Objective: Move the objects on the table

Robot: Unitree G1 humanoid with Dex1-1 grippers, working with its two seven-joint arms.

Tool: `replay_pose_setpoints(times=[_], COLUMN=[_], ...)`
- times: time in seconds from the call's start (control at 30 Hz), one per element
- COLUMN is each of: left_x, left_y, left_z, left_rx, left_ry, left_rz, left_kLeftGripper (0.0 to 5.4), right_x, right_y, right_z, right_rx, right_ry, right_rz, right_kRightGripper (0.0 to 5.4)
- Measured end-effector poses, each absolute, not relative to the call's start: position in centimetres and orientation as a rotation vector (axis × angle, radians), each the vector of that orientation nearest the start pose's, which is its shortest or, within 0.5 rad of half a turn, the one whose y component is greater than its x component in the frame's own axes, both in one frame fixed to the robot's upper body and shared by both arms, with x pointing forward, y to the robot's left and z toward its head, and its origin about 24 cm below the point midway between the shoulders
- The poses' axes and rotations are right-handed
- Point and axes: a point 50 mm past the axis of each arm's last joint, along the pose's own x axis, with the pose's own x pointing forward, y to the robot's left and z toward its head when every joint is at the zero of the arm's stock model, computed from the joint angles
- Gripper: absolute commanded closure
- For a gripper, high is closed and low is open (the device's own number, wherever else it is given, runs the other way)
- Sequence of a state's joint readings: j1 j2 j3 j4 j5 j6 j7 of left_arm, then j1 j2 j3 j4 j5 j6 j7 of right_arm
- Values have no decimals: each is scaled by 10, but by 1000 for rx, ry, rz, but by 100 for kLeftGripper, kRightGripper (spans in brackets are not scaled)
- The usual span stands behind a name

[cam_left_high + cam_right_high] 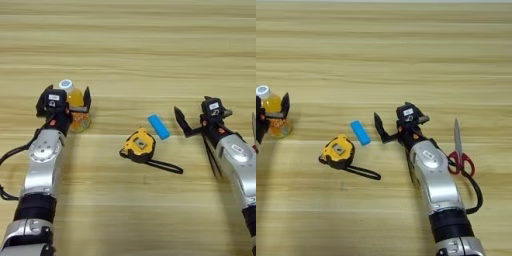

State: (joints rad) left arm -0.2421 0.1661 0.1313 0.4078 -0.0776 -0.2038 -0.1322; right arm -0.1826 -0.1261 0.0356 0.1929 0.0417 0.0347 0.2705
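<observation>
Straddling the juice bottle [75,105], left tool [67,102] spread; right tool [390,127] apart; no writing readable.

Matt wood table [130,45], glossy plastic bottle [76,107], metal scissors blades [457,136], matt blue block [159,126].

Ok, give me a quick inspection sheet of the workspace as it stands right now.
Surface: wooden table, plank grain.
Job's things: juice bottle upright at left; tape measure in the middle, strap trailing right; blue block just beyond it; scissors flat at right, blades pointing away.
Clutter: nothing seen.
Hands: left hand around the bottle, whether gripping is unclear; right hand right of the block, holding nothing.
Cables: black ones along both forearms.
Surroundings: nothing seen.
</observation>
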Motion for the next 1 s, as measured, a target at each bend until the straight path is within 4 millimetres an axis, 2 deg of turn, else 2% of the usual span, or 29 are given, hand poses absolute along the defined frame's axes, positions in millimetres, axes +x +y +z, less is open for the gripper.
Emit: replay_pose_setpoints(times=[0.17, 0.67, 0.9, 1.0], left_x=[296, 295, 291, 290], left_y=[200, 199, 196, 189], left_z=[38, 39, 39, 52], left_rx=[68, 64, 65, 66], left_ry=[-41, -53, -63, -117], left_rz=[-23, -38, -62, -86], left_kLeftGripper=[0, 177, 190, 191], right_x=[286, 286, 286, 284], right_y=[-144, -144, -142, -138], right_z=[40, 40, 40, 43], right_rx=[-87, -89, -90, -91], right_ry=[65, 65, 65, 50], right_rz=[330, 330, 342, 374], right_kRightGripper=[3, 0, 0, 0])
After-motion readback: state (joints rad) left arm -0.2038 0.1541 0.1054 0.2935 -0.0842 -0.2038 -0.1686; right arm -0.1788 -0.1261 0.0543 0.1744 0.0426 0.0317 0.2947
